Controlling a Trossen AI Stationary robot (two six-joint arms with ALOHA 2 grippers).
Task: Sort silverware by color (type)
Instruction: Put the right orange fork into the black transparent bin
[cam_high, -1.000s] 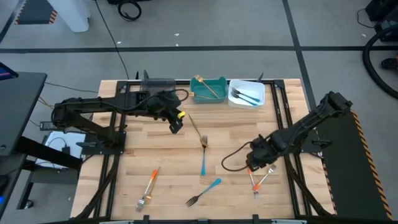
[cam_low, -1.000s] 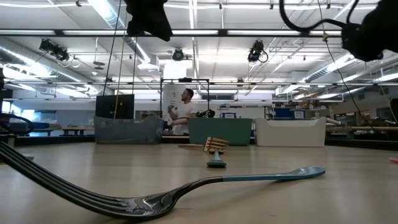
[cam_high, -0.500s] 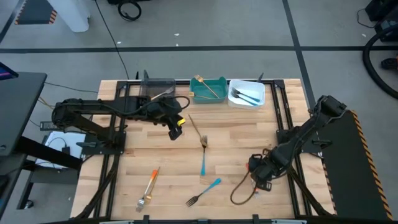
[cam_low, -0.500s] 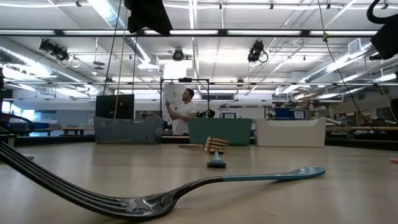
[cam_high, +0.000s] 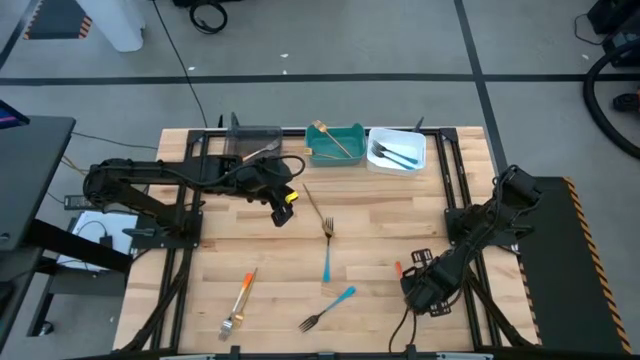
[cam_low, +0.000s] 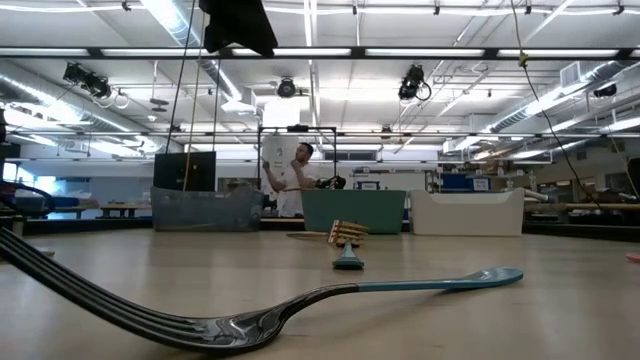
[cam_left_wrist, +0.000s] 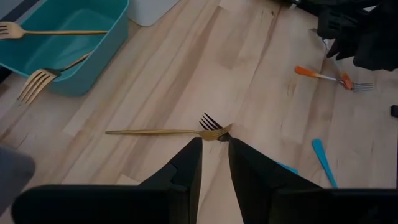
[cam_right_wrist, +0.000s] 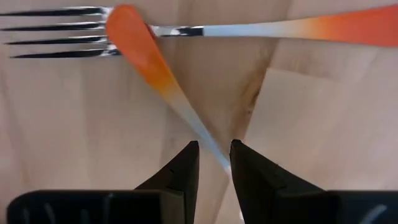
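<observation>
My right gripper (cam_high: 427, 290) is low over two crossed orange-handled forks at the table's right near part and is closing on one of them (cam_right_wrist: 163, 78). The other orange fork (cam_right_wrist: 249, 29) lies under its handle. In the high view only an orange tip (cam_high: 398, 268) shows beside that gripper. My left gripper (cam_high: 281, 212) hangs part open above the table, just left of a gold fork (cam_high: 318, 208) that lies flat (cam_left_wrist: 163, 132). Two blue-handled forks (cam_high: 326, 262) (cam_high: 328, 308) and another orange fork (cam_high: 240, 298) also lie flat on the wood. My right gripper comes from above, pointing down, with the fork's slim silver shaft (cam_right_wrist: 214, 149) between its two fingers, toward the tine end. The tines are hidden under the fingers. The fork lies on the table, its orange handle end (cam_right_wrist: 127, 28) resting over the other fork's neck.
Three bins stand along the far edge: a grey one (cam_high: 255, 140), a teal one (cam_high: 352, 130) with gold forks, a white one (cam_high: 420, 140) with blue forks. A cable (cam_high: 405, 320) loops by the right gripper. A person (cam_low: 295, 180) stands far behind the table.
My right gripper has moved toward the table's near edge and down, from beside the orange forks to right over them, leaving the low view; its cable has swung along toward the near edge.
</observation>
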